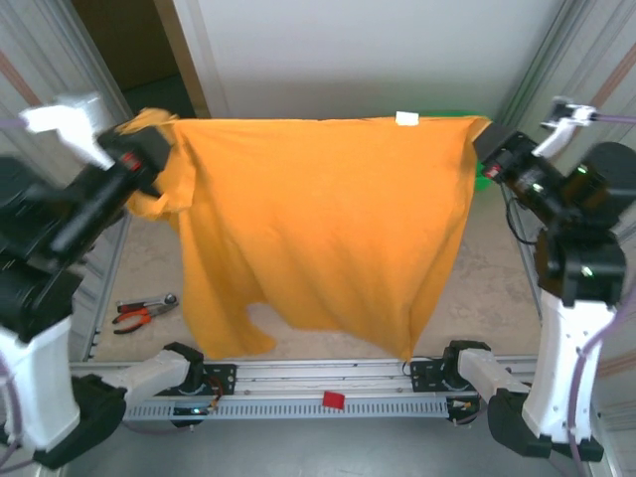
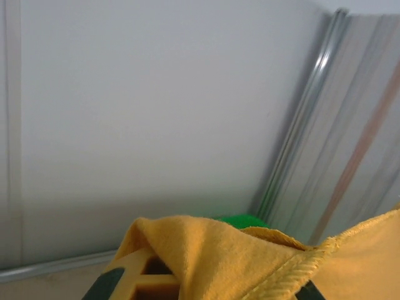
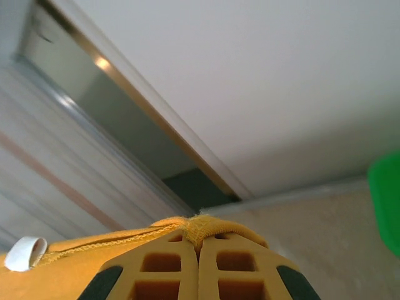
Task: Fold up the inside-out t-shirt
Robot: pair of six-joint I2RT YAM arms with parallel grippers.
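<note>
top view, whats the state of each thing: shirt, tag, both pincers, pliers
t-shirt: hanging spread out in the air
tag: showing on the top edge
left pincer: shut on t-shirt
right pincer: shut on t-shirt
pliers: lying on the table

Bright, even, soft-shadowed light; left arm (image 1: 84, 204) blurred from above; wrist views' backgrounds unfocused.

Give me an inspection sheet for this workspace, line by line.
Surface: beige table, partly hidden by hanging cloth.
Job's things: t-shirt held up, spread between both arms; white tag at its top edge.
Clutter: red-handled pliers at the left; green object at the back right.
Grippers: left gripper and right gripper both shut on the t-shirt's top corners.
Cables: dark cable beside the right arm.
Surroundings: white wall, metal frame post.
</note>
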